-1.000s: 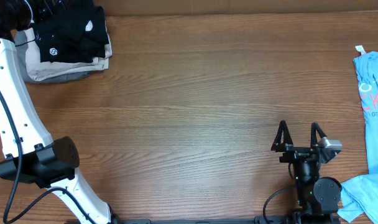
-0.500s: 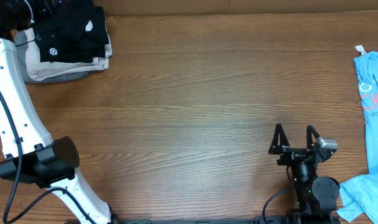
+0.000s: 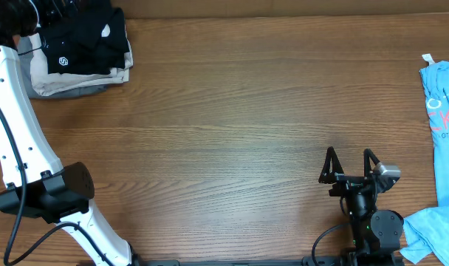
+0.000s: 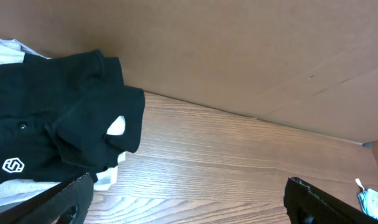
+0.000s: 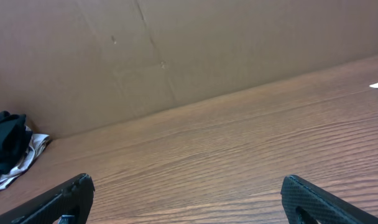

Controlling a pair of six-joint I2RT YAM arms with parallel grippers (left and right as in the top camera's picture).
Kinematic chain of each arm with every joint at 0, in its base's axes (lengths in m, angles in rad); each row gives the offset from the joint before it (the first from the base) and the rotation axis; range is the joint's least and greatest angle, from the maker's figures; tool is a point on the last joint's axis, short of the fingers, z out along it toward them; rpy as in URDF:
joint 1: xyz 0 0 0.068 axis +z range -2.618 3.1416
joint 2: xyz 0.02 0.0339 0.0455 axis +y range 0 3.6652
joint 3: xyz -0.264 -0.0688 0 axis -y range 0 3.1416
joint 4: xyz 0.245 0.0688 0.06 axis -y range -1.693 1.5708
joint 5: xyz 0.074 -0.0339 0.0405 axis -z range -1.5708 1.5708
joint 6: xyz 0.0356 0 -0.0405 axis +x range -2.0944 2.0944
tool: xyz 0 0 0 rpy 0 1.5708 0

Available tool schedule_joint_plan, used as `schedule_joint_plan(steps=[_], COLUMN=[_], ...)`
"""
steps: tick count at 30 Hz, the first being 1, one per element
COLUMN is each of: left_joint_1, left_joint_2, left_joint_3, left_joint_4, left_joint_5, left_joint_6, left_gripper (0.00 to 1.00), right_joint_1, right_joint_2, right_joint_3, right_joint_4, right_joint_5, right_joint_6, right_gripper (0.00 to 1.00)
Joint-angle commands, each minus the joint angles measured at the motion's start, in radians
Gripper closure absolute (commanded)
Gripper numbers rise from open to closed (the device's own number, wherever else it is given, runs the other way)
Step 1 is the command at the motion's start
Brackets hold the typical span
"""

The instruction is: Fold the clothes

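Clothes to fold on counter [image 3: 224, 111]; fabric should be limp, light, so pinch hem corners. Left hand [image 4: 188, 182], right hand [image 3: 349, 152] spread wide.

We note a wood-grain bench [image 3: 232, 111], mid-brown, with its grain running left to right across the whole overhead view. Along the far edge stands a plain brown cardboard wall [image 4: 239, 56], upright and meeting the bench top. In the right wrist view a slanting crease [image 5: 156, 53] runs down the cardboard. The light is even and soft, and shadows on the wood are faint.
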Motion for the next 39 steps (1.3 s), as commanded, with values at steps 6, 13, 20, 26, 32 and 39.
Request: schedule_joint_plan(steps=[6, 13, 20, 26, 32, 39], left_joint_1=[-0.007, -0.007, -0.026, -0.101, -0.22, -0.275], left_joint_2=[-0.011, -0.013, -0.148, -0.418, -0.7, -1.009], left_joint_3=[0.004, 0.004, -0.207, -0.706, -1.119, -1.391], left_joint_4=[0.001, 0.001, 0.016, 0.276, 0.449, 0.455], left_joint_5=[0.014, 0.011, -0.082, -0.247, -0.327, -0.33], left_joint_6=[0.004, 0.005, 0.005, 0.032, 0.245, 0.267], left_gripper=[0.0, 0.0, 0.0, 0.0, 0.0, 0.0], right_joint_1=[0.005, 0.005, 0.005, 0.005, 0.005, 0.005], right_joint_2=[-0.013, -0.013, -0.013, -0.013, -0.013, -0.013], right_joint_3=[-0.01, -0.01, -0.01, -0.01, -0.01, -0.01], right_joint_4=[0.005, 0.005, 0.005, 0.005, 0.005, 0.005], right_joint_5=[-0.006, -0.006, -0.006, -0.006, -0.006, -0.006], right_joint_6=[0.001, 0.001, 0.001, 0.001, 0.001, 0.001], right_gripper=[0.0, 0.0, 0.0, 0.0, 0.0, 0.0])
